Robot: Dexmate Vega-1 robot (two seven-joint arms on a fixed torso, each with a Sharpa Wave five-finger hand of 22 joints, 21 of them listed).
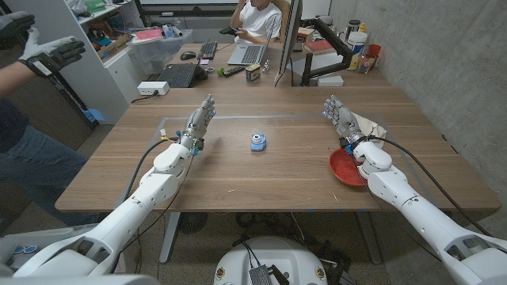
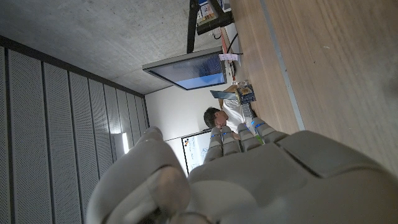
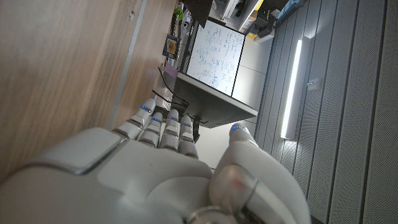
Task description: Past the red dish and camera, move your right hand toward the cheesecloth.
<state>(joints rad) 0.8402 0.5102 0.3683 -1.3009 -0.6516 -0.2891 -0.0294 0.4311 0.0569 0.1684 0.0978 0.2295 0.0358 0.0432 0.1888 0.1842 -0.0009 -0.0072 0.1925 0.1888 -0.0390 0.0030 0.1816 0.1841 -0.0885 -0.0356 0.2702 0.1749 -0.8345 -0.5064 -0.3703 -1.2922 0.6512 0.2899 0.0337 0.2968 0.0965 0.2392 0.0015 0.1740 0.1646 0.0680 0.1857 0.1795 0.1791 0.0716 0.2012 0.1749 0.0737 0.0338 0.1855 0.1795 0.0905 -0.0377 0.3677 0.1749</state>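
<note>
Red dish (image 1: 345, 168) sat just under the right hand (image 1: 342, 117), fingers apart, empty, cheesecloth (image 1: 372, 124) beside it; blue camera (image 1: 258, 142) mid-counter.

The right arm covers a good chunk of the red dish (image 1: 342, 168), so only the side toward the blue camera shows. The cheesecloth (image 1: 371, 124) is mostly tucked behind the right hand (image 1: 341, 116); can't tell if the fingers touch it. That little blue camera (image 1: 258, 142) is too small to make out details. Person beside the left arm is cut off by the frame edge.
</note>
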